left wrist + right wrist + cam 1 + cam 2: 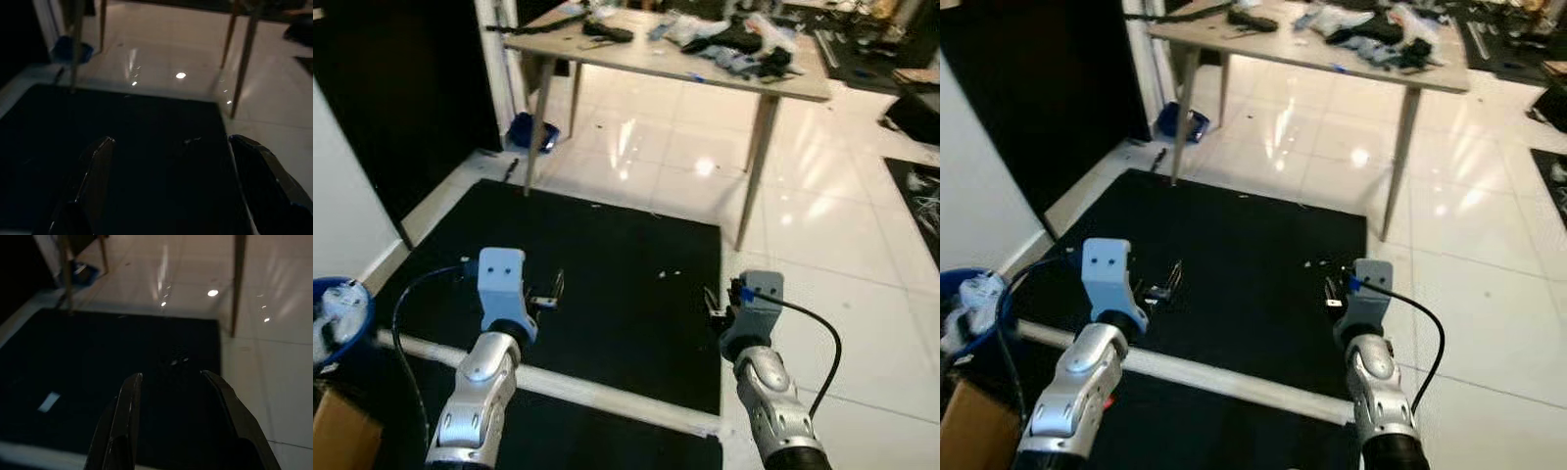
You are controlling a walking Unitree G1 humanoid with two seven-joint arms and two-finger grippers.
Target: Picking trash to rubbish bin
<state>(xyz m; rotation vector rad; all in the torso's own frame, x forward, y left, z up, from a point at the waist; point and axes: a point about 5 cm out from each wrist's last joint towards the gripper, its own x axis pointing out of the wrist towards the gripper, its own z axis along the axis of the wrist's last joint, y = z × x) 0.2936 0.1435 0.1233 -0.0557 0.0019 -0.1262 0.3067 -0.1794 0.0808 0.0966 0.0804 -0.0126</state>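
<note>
Gaping left pincer (166, 191) above black mat (146, 147)

A black mat (607, 264) lies on glossy white tiles (832, 255); beyond it stands a cluttered wooden table (646, 54); a cardboard box (342, 431) sits near left.

Blue rubbish bin (352, 338) at far left, holding white crumpled trash (340, 305); small white scraps (668, 274) on black mat.
</note>
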